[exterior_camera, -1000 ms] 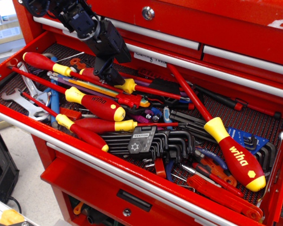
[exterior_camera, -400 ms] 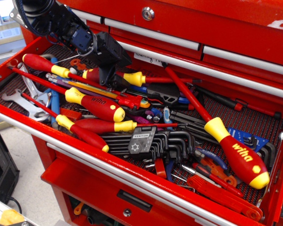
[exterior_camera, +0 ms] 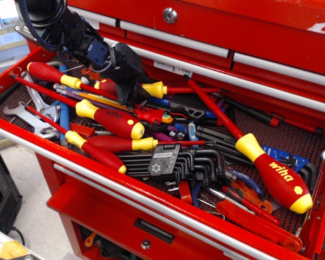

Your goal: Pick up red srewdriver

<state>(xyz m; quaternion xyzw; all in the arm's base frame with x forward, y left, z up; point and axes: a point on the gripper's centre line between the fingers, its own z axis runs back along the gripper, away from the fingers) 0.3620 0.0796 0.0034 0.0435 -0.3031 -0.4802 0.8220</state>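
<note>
1. Since a second ago my gripper (exterior_camera: 127, 86) has swung from a steep downward reach to a low pose toward the upper left of the frame, and the red srewdriver (exterior_camera: 131, 89) has come with it: its yellow collar, then lying lower among the clutter, now sits higher and its thin red shaft points right toward centre frame.
2. My fingers look clamped on the plump red handle, just left of the yellow collar; the black body hides the contact itself, so I judge the grasp from how the tool has followed me.
3. Also shifted: the big red screwdriver (exterior_camera: 271, 173) at lower right has turned a little, probably nudged through the pile.
4. For the task, I judge that the grasp is made and the lift is still to come, yet the shaft is low over the other tools, so a snag is possible as I rise.
5. Writing I can read: white "wiha" on the big screwdriver and on the stubby handle (exterior_camera: 111, 120) left of centre; "TEKTON" on the hex key holder (exterior_camera: 163, 161); handwritten "Cutting Tools" on the white label (exterior_camera: 173, 67).
</note>
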